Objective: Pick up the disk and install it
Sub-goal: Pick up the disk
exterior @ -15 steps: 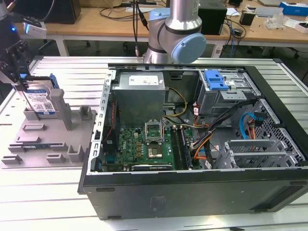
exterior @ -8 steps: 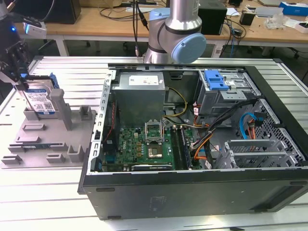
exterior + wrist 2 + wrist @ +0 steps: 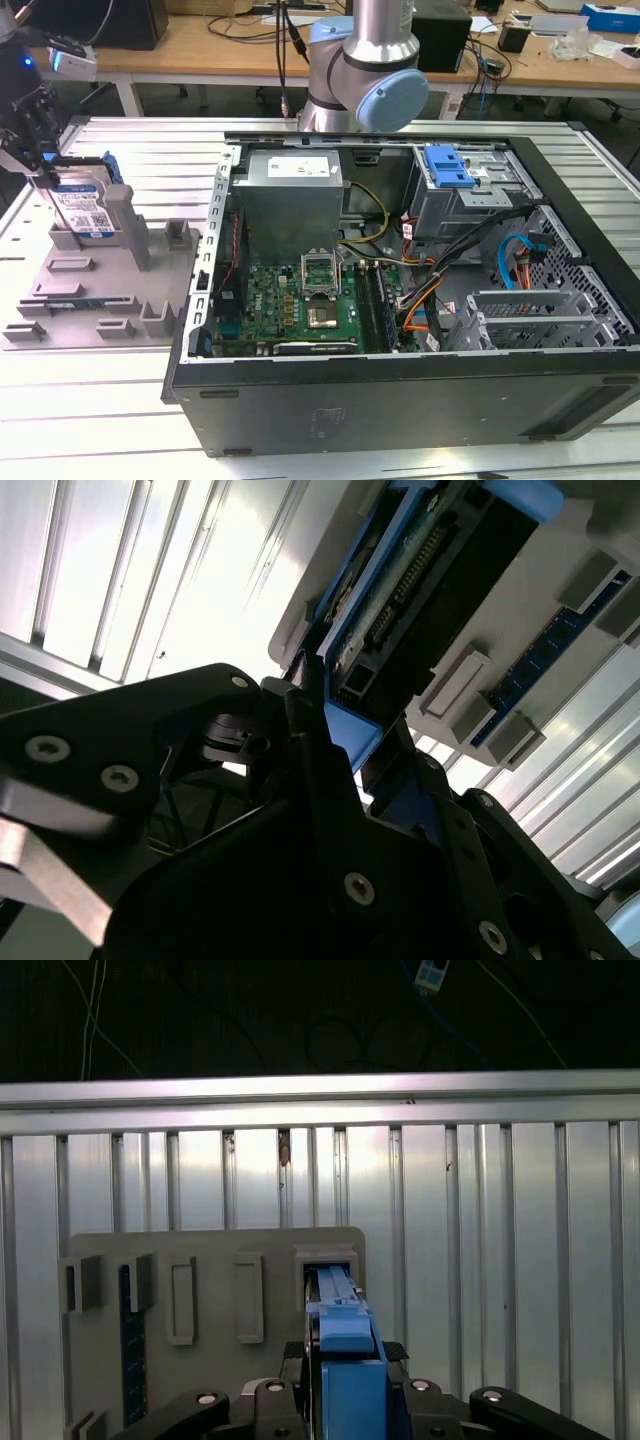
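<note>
The disk (image 3: pixel 88 212), silver with a blue-and-white label and blue side rails, stands on edge in a slot of the grey fixture plate (image 3: pixel 100 290) at the exterior view's left. My gripper (image 3: pixel 48 178) reaches down onto its upper edge. In the first wrist view the disk's blue rail (image 3: pixel 345 1330) sits tightly between the two dark fingers of my gripper (image 3: pixel 347 1365). In the second wrist view the disk (image 3: pixel 420 570) shows its connector edge beyond my gripper (image 3: pixel 340 742). The gripper is shut on the disk, which still rests in the slot.
An open computer case (image 3: pixel 400 400) lies at the exterior view's right of the plate, with a motherboard (image 3: pixel 300 305), cables and a drive bay carrying a blue clip (image 3: pixel 447 167). The arm's base (image 3: pixel 365 70) stands behind it. Upright posts (image 3: pixel 140 240) rise from the plate beside the disk.
</note>
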Robot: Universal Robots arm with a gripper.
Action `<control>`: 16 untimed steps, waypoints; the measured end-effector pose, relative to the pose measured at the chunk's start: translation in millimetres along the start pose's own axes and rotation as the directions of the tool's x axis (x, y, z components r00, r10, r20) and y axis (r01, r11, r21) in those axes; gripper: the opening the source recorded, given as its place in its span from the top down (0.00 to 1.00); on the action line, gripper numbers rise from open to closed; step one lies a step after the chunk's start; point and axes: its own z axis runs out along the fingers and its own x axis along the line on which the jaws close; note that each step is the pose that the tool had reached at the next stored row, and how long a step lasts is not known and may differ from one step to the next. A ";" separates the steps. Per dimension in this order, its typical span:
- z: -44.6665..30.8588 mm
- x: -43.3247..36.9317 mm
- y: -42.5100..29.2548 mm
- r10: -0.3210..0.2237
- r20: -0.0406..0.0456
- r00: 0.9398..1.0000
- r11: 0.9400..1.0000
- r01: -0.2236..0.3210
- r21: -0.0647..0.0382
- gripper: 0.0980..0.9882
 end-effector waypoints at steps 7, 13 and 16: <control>0.1 0.0 0.0 0.000 0.000 1.000 1.000 0.000 0.000 0.70; 0.2 0.0 0.0 0.000 0.000 1.000 1.000 0.000 0.000 0.70; -2.9 0.1 0.1 0.000 0.000 1.000 1.000 0.000 0.000 0.70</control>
